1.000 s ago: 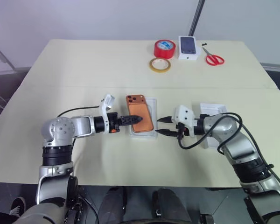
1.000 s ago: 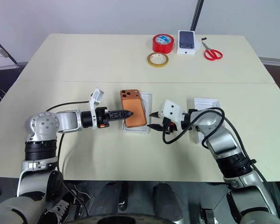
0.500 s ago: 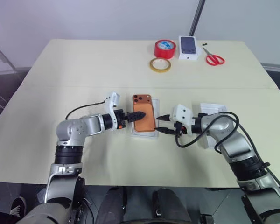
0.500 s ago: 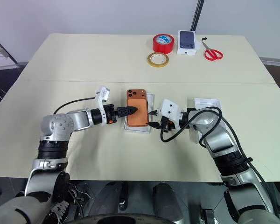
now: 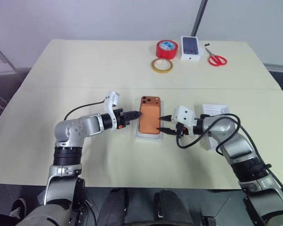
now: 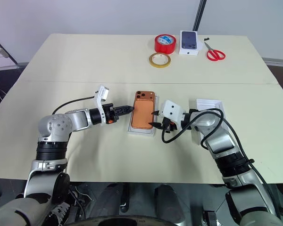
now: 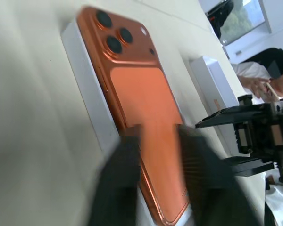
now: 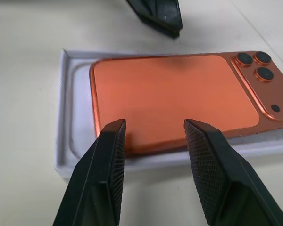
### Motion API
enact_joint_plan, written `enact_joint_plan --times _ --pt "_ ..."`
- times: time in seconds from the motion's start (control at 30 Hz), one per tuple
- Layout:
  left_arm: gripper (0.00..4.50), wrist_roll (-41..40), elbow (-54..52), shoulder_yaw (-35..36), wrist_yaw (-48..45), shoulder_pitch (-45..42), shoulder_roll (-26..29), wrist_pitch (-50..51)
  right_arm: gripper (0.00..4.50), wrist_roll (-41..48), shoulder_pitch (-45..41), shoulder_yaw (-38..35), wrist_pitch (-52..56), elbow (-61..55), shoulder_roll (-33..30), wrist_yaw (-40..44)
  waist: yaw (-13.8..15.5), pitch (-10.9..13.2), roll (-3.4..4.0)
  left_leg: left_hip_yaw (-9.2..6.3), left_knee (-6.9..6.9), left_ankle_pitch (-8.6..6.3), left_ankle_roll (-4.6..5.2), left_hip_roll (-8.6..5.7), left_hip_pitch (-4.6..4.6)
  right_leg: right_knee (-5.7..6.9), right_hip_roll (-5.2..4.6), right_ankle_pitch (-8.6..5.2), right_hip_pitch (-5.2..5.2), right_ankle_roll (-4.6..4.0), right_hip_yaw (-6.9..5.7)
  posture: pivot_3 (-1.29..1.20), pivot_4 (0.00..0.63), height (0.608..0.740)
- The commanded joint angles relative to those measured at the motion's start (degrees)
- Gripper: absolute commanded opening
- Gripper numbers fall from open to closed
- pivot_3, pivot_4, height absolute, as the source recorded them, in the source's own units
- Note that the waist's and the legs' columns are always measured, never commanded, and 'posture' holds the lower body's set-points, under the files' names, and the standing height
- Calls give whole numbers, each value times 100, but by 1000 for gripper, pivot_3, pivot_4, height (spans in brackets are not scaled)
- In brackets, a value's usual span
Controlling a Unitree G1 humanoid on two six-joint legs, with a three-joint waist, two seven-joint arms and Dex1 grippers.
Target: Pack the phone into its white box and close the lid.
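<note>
Left claw point(image 5: 133, 114) is slightly open just left of the phone point(image 5: 150, 115), right claw point(image 5: 163, 124) sits open at its right edge. Phone's lying camera-side up in the white box tray point(image 6: 132, 130), mid-frame on the surface point(image 5: 85, 66), not fully seated.

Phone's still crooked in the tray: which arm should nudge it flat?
Probably right: the right gripper has open jaws facing the phone's right edge. The left gripper is only slightly open.
</note>
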Motion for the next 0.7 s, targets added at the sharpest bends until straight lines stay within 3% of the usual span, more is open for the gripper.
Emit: enact_joint_plan --times 0.03,0.33,0.57,0.7 --pt "84 52 -81 -20 -12 -120 -28 -177 2034 -25 -116 -65 -170 -28 38 -58 -1 0 0 0 0 0 0 0 0 0 0 0 0 0 0 0 150 740" --pt "84 441 -71 -210 -44 -3 67 -563 2034 -42 -360 -345 -417 377 77 -402 -1 0 0 0 2 2 -3 1 0 2 2 0 -1 0 0 0 150 740" --pt "32 372 301 276 133 -212 -68 -974 2034 -191 -752 -514 -742 1071 687 -1253 -10 0 0 3 4 1 -2 3 0 6 2 0 -3 0 1 0 150 740" --pt "0 515 401 250 103 -169 13 -1075 168 -395 -998 -382 -1045 1597 1184 -1667 -15 0 0 5 3 3 -6 2 0 6 2 0 -3 0 1 0 150 740"
